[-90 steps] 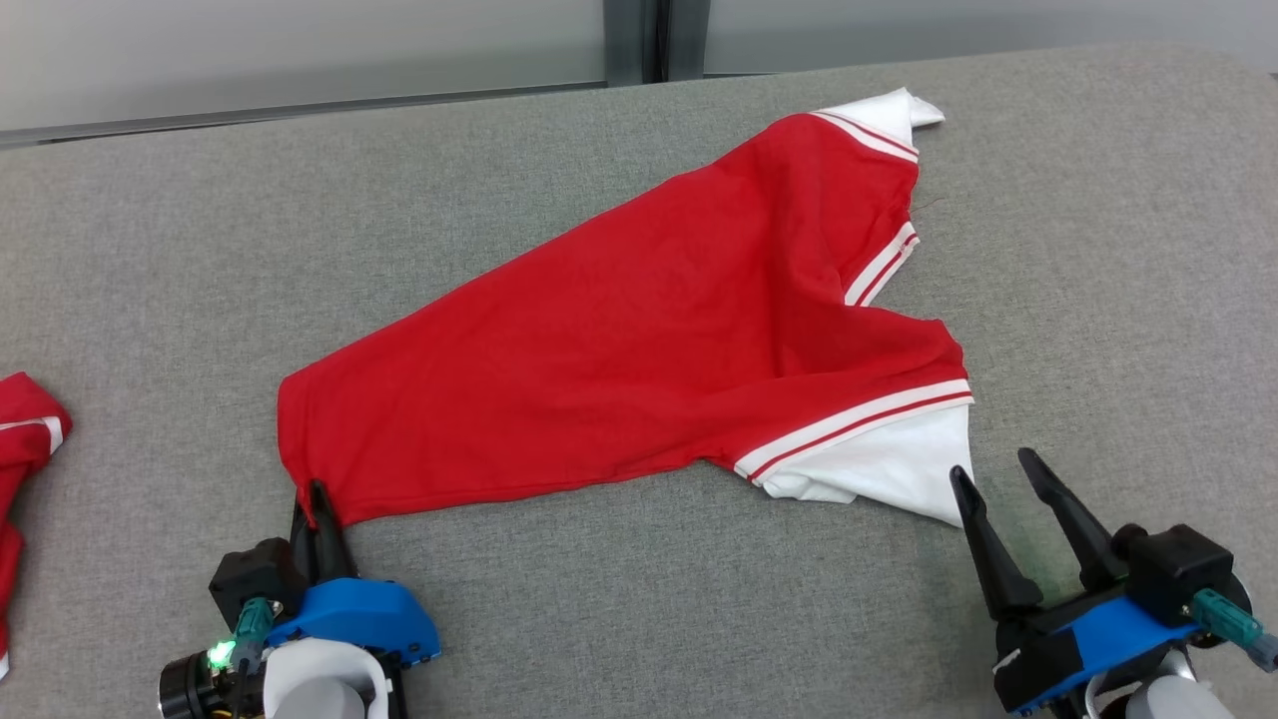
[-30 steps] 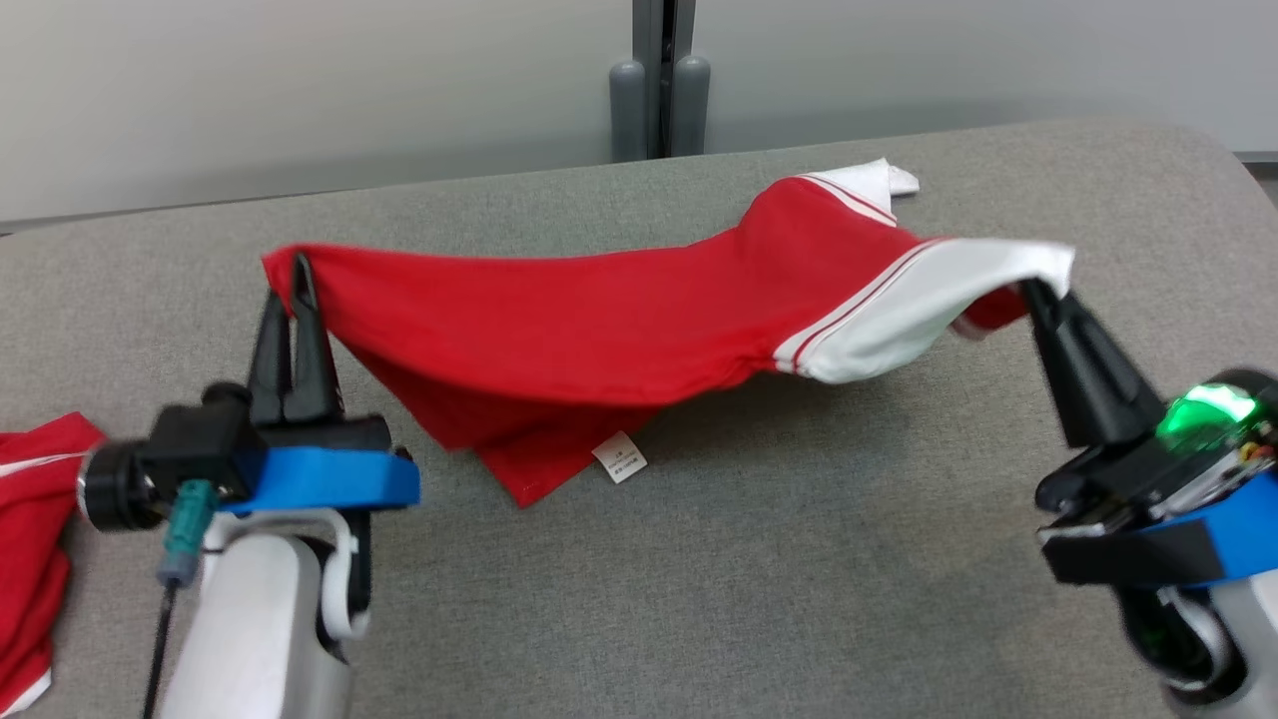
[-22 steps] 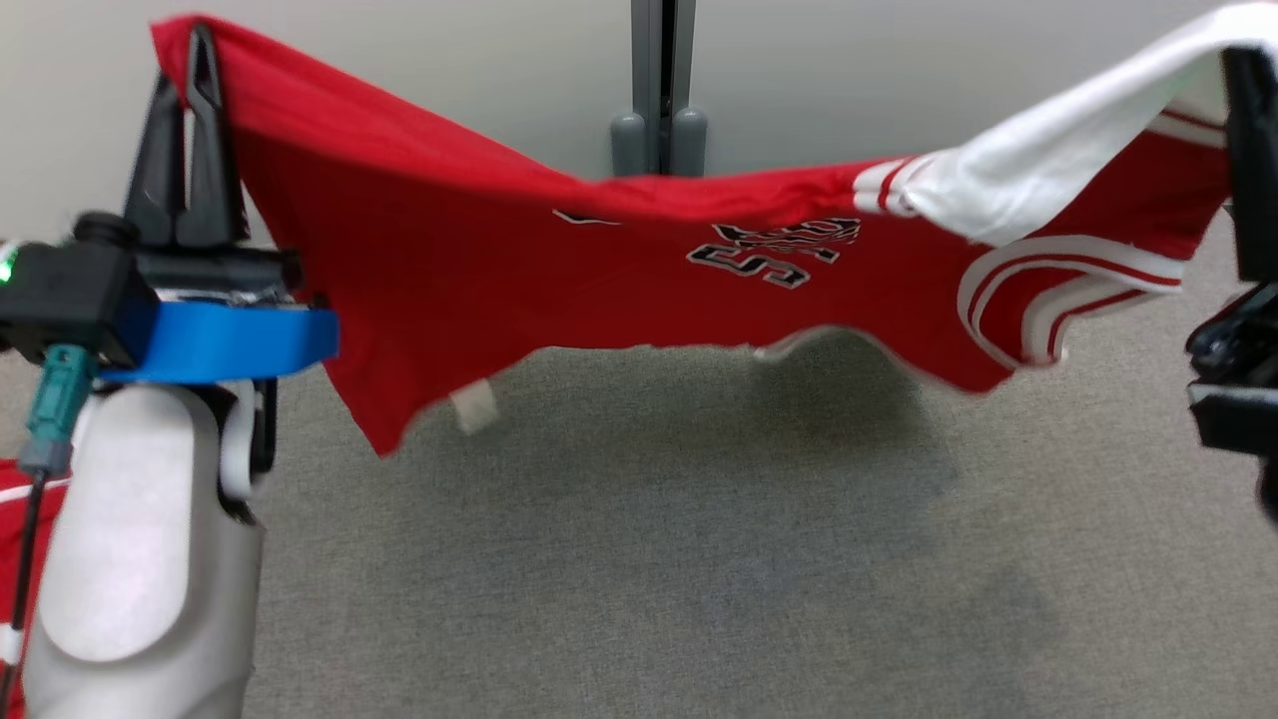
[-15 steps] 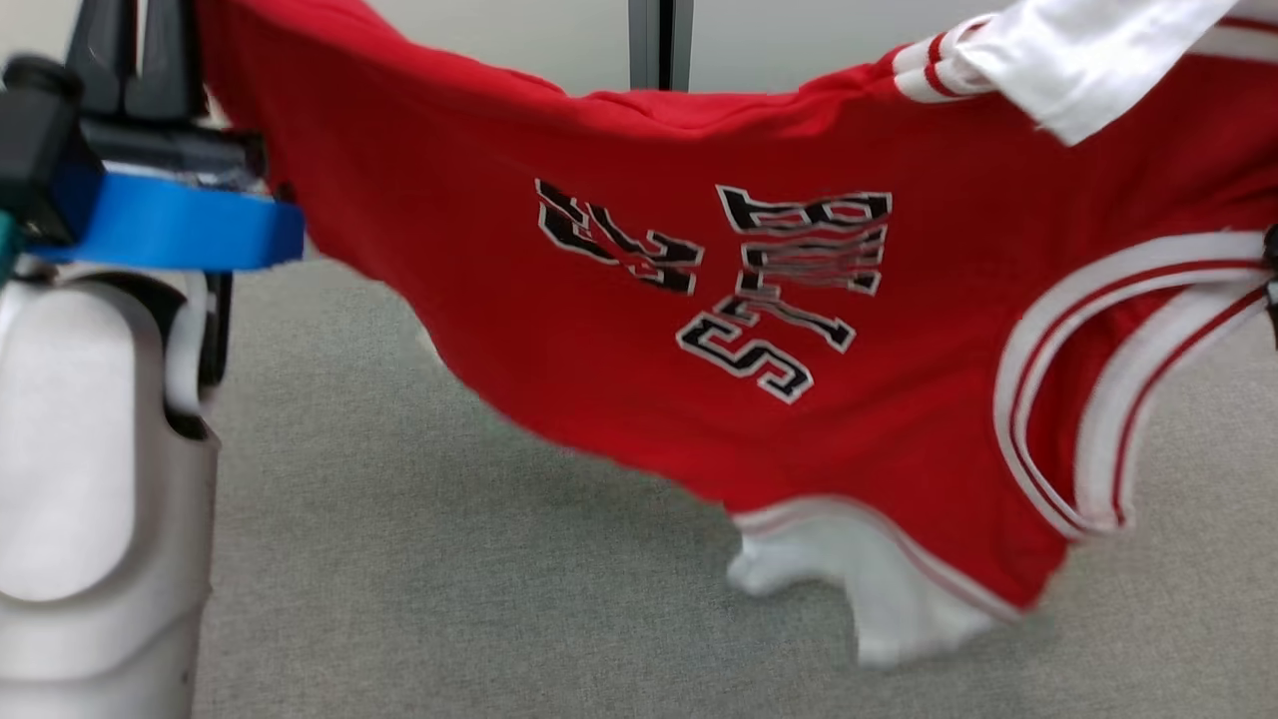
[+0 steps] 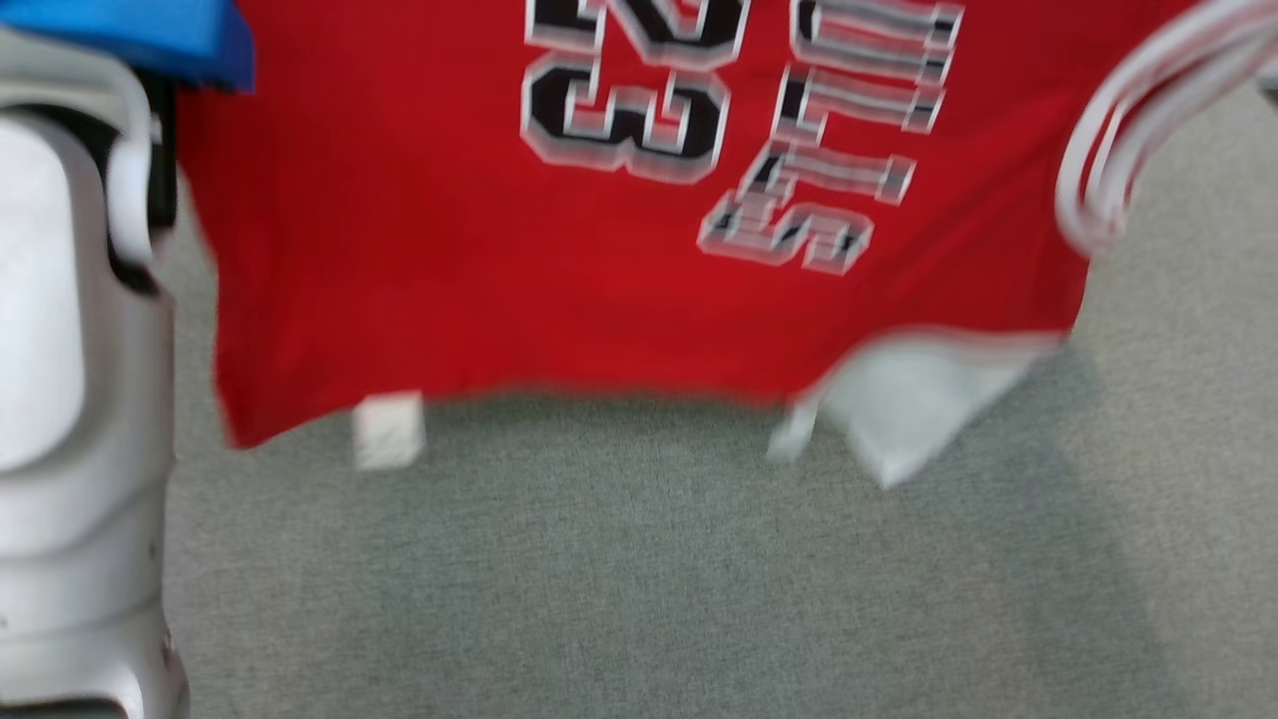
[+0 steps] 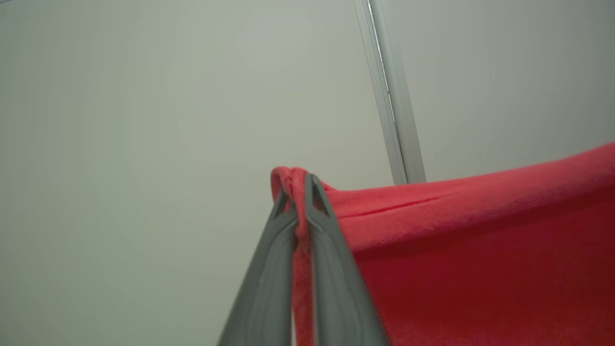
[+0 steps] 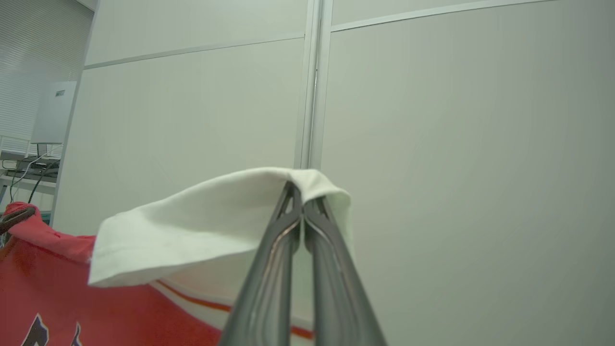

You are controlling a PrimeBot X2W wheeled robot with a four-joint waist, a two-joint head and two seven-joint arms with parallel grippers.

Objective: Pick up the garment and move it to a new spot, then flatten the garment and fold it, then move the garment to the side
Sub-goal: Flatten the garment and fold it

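The red garment (image 5: 449,250) hangs in the air, spread wide across the upper half of the head view from about 10 o'clock to 2 o'clock. Its black-and-white lettering (image 5: 699,120) is blurred, and its lower hem is raised above the grey padded surface (image 5: 639,579) at 6 o'clock. A small white label (image 5: 387,429) dangles from the hem at 7 o'clock, and a white flap (image 5: 909,399) droops at 5 o'clock. In the left wrist view the left gripper (image 6: 300,192) is clamped tight on a bunched red corner, with the cloth running off toward 3 o'clock. In the right wrist view the right gripper (image 7: 301,192) is pinched closed on a white sleeve fold (image 7: 192,221), which drapes toward 9 o'clock over the red body. The pale forearm (image 5: 70,399) stands at 9 o'clock in the head view, under a blue wrist piece (image 5: 130,30). Pale wall panels (image 7: 456,144) stand behind both grippers.
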